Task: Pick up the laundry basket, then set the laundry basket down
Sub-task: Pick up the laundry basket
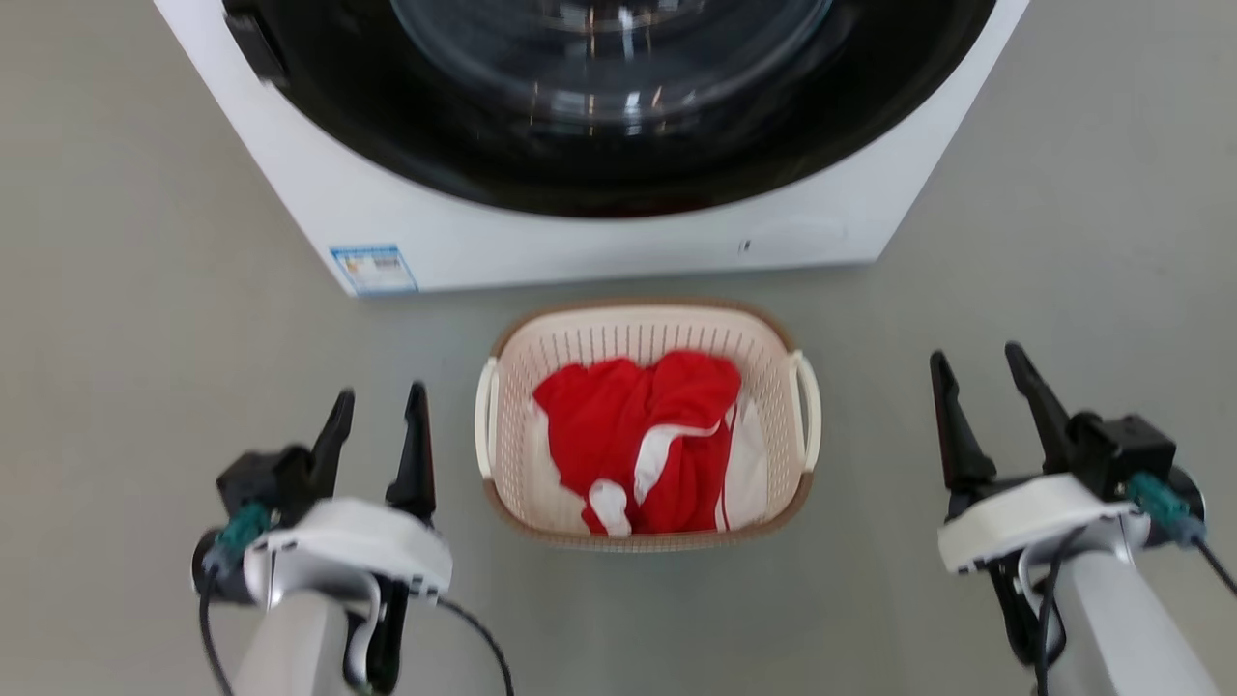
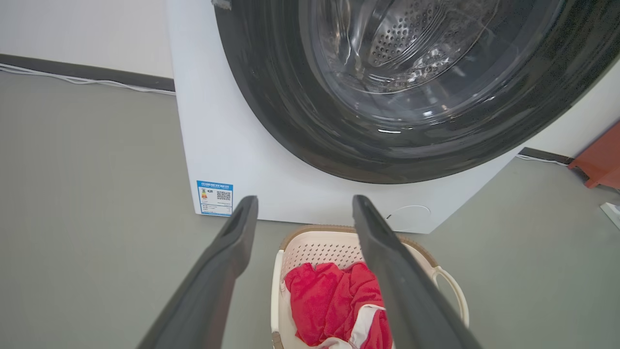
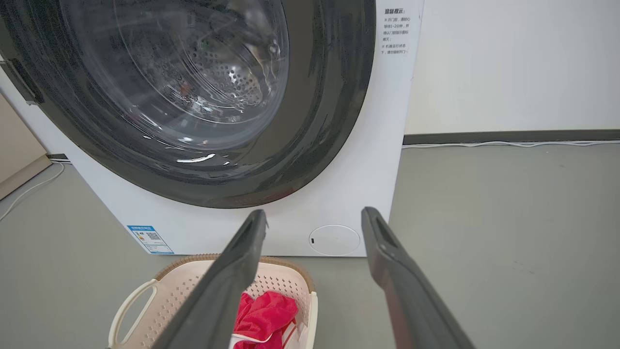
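Observation:
The laundry basket (image 1: 646, 333) stands on the grey floor just in front of the washer, cream with a brown rim, holding red and white clothes (image 1: 646, 435). My left gripper (image 1: 379, 404) hangs open to the basket's left, apart from its white handle (image 1: 484, 416). My right gripper (image 1: 978, 363) is open to the right, well clear of the other handle (image 1: 808, 406). In the left wrist view the basket (image 2: 317, 249) lies between and below the open fingers (image 2: 227, 257). The right wrist view has the basket (image 3: 186, 283) at lower left, partly behind one finger (image 3: 232, 271).
A white front-loading washer (image 1: 618, 232) with a dark round door stands directly behind the basket. Grey floor (image 1: 145, 290) stretches on both sides. A cable runs along the wall base (image 3: 508, 143). An orange-red object (image 2: 600, 162) sits at the far right of the left wrist view.

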